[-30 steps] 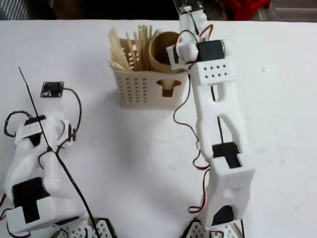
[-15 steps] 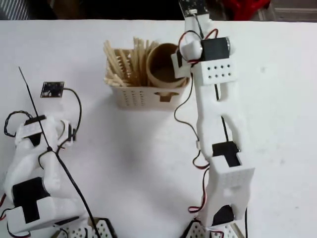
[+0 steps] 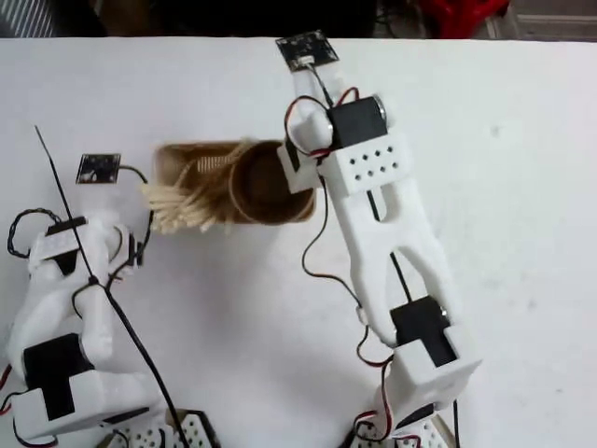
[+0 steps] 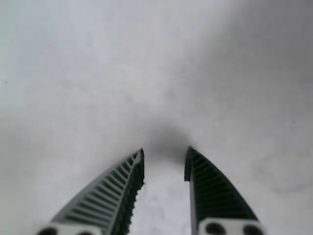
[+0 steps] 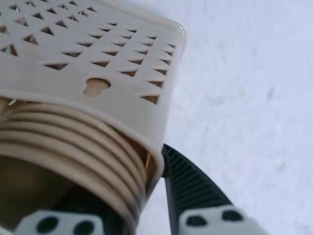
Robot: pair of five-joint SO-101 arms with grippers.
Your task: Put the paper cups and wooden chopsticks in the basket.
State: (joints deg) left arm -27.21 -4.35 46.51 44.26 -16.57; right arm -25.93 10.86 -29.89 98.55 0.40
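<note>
The paper cups (image 3: 264,187), nested into one stack, and the wooden chopsticks (image 3: 179,203) already sit in the basket (image 3: 200,150), so the loading itself looks done. The basket is now left of centre in the high view. A second ago it stood upright at the upper centre, showing its perforated front wall. Since then it has been swung left and down in the frame and tipped, so the chopsticks now fan out past its left end, low over the surface (image 3: 233,308).

The right gripper (image 3: 297,168) is clamped on the basket's right end. In the right wrist view, one finger lies outside the perforated wall and the other reaches inside the cup stack. The right arm has pivoted left along with the basket.

The left gripper (image 4: 164,154) hangs over bare surface at the lower left of the high view, its fingers slightly parted and holding nothing.

Tilted like this, the basket could spill chopsticks, which would undo finished work.
</note>
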